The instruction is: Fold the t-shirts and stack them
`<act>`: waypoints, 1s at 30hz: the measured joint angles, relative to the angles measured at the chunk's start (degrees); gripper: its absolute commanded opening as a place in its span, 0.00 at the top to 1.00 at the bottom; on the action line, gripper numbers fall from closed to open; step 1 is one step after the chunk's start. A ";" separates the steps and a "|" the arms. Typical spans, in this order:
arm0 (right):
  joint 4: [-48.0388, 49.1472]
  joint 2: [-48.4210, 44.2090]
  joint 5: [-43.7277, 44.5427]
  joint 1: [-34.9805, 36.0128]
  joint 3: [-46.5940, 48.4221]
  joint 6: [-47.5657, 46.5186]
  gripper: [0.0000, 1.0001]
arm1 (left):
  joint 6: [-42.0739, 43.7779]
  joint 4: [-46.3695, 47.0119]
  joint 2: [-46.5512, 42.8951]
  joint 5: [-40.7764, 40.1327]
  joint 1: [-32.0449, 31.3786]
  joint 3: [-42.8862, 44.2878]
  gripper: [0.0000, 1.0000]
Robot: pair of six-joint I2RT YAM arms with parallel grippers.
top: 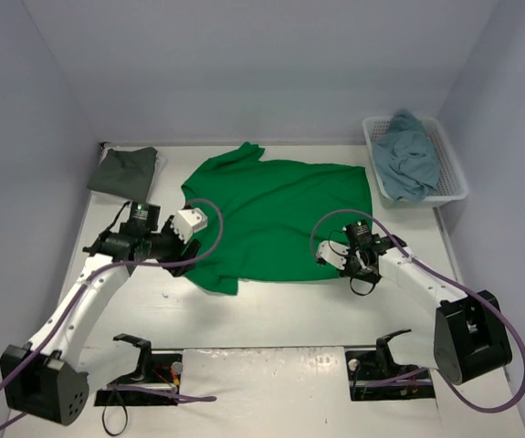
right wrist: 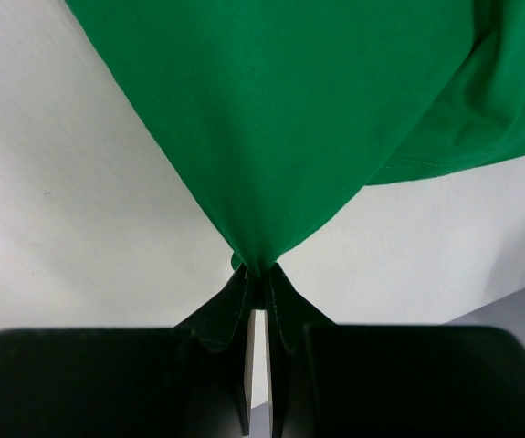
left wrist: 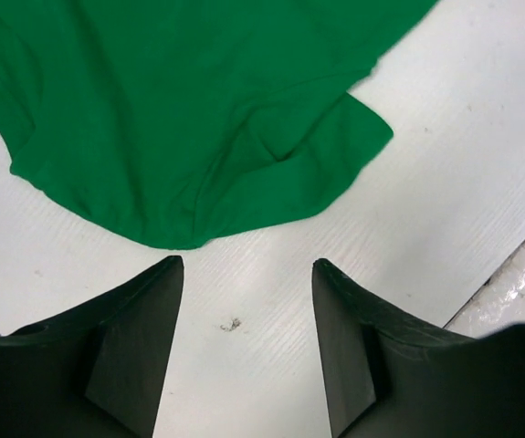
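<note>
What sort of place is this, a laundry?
Probably a robotics test booth, not a laundry: plain walls close in a table, a left arm and a right arm are bolted at its edge, and a green t-shirt lies spread near a basket holding a blue t-shirt.

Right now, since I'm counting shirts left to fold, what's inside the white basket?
A crumpled teal-blue t-shirt fills the basket. Whatever might lie beneath it is covered, so more shirts cannot be ruled out.

plain pale lilac-grey walls (top: pixel 271 64) are closing in a flat white desk with a faint wood grain (top: pixel 280 315) on three sides. soft, even light is falling across it. a shiny crinkled white sheet (top: pixel 271 365) is lying along its near edge.
</note>
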 measured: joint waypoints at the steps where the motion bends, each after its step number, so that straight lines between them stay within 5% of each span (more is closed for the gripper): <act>1: 0.00 -0.07 0.28 0.00 0.00 0.04 1.00 | 0.70 -0.11 -1.62 0.02 -0.70 -0.81 0.45; 8: 0.02 -0.07 1.20 0.00 0.07 0.13 1.00 | 7.76 -2.80 -5.77 -0.09 -5.86 -2.51 0.42; 30: 0.02 -0.02 0.26 0.00 3.76 3.63 1.00 | 17.64 7.23 7.45 -12.70 -16.83 -10.12 0.40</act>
